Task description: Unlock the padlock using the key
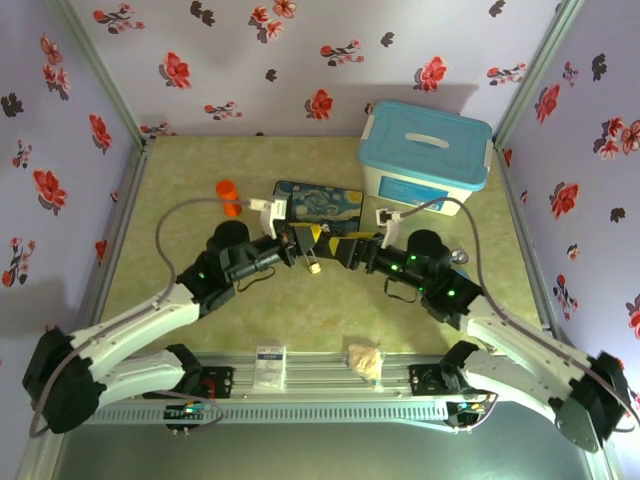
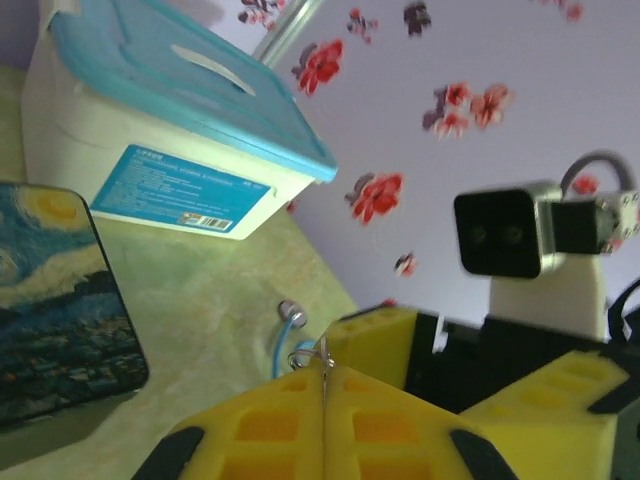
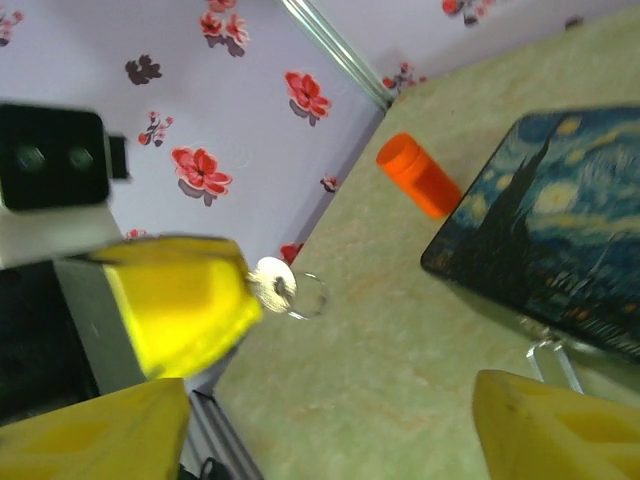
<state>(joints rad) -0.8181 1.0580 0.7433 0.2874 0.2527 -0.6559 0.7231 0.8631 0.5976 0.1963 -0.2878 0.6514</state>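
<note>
Bottom centre, the yellow-fingered left gripper (image 2: 323,388) is seen clamped on the thin silvery metal key (image 3: 270,284); the right gripper (image 3: 330,420) is spread, nothing held. The tiny brass-gold padlock (image 1: 313,266), apparently mid-frame below them, is judged unopened: insertion and turning are left.

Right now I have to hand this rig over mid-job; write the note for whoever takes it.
Left gripper: shut on the key, with a ring hanging off the key's head.
Right gripper: open, holding nothing, facing the left one.
Padlock: small gold piece just below the two grippers in the top view, in front of the painted box. Whether it rests on the table is unclear.
Done: key picked up.
Left: seat the key in the padlock and turn it.
</note>
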